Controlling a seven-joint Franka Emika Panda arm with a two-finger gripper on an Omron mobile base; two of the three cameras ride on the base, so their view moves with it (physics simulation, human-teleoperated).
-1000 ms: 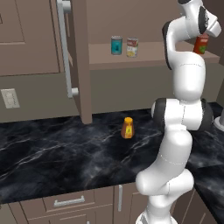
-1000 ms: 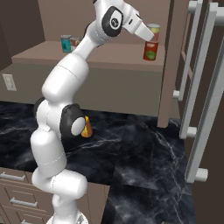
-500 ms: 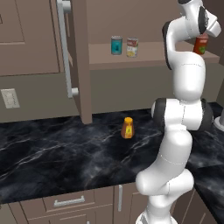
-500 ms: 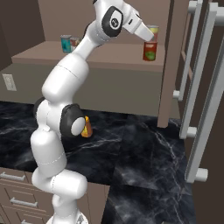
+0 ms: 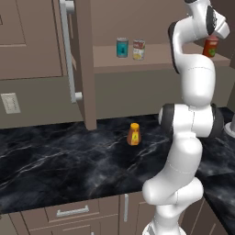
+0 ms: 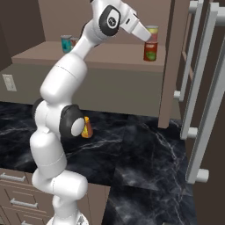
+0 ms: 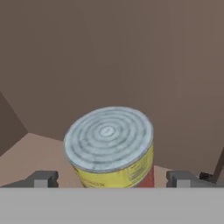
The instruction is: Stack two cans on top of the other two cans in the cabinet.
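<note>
On the right end of the cabinet shelf (image 6: 101, 52) the red-and-yellow can (image 6: 152, 31) stands on top of the red can (image 6: 150, 51) with the green-yellow mark. My gripper (image 6: 147, 38) is at that upper can, coming in from the left. In the hand view the can's silvery ringed lid (image 7: 109, 136) lies between my two fingertips (image 7: 43, 178), which stand wide of it on both sides, so the gripper (image 7: 111, 178) is open. The teal-blue can (image 5: 122, 47) and the white-and-red can (image 5: 138, 49) stand side by side at the shelf's left. The red can (image 5: 210, 47) also shows below my hand (image 5: 219, 33).
The cabinet's left door (image 5: 85, 59) hangs open with its long silver handle (image 5: 69, 50); the right door (image 6: 211, 88) juts out beside the stack. A small orange bottle (image 5: 133, 134) stands on the black marble counter (image 5: 69, 160). Drawers (image 5: 72, 212) lie below.
</note>
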